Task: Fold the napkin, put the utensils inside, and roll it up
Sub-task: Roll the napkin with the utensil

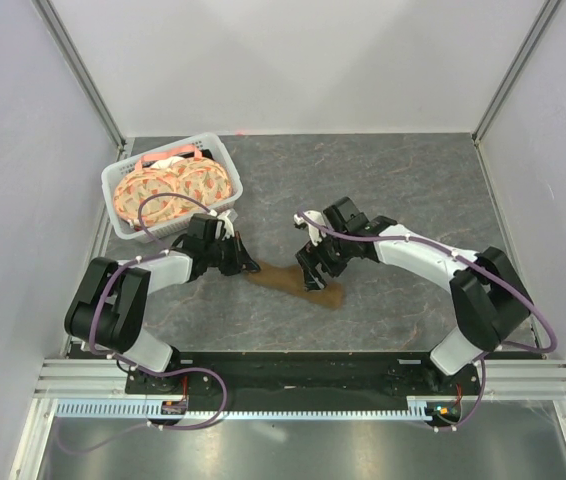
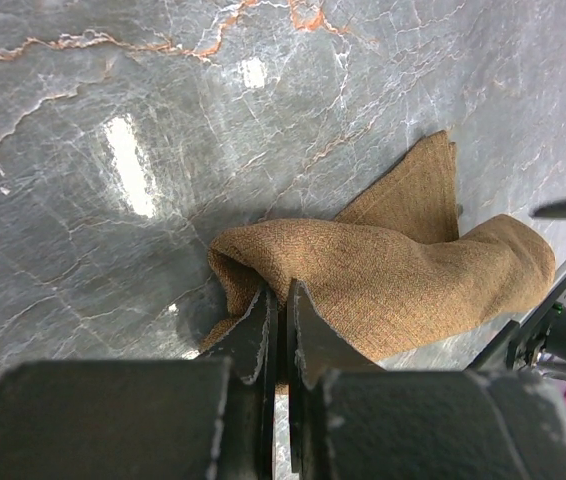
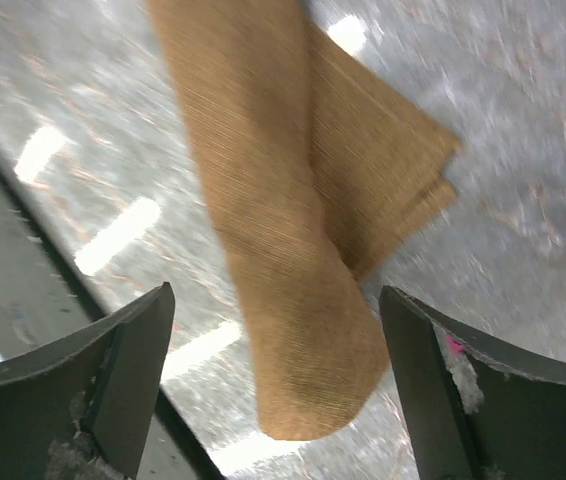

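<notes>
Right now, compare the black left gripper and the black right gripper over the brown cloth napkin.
The left gripper is shut, pinching an edge of the napkin; the right gripper stands wide open, holding nothing. The left touches the cloth; the right hovers above it. Both are black, two-fingered.

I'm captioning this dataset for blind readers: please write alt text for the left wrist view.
The closed left hand pinches the near edge of a loosely rolled brown napkin lying on a grey marbled table. A flat folded corner sticks out behind the roll.
</notes>
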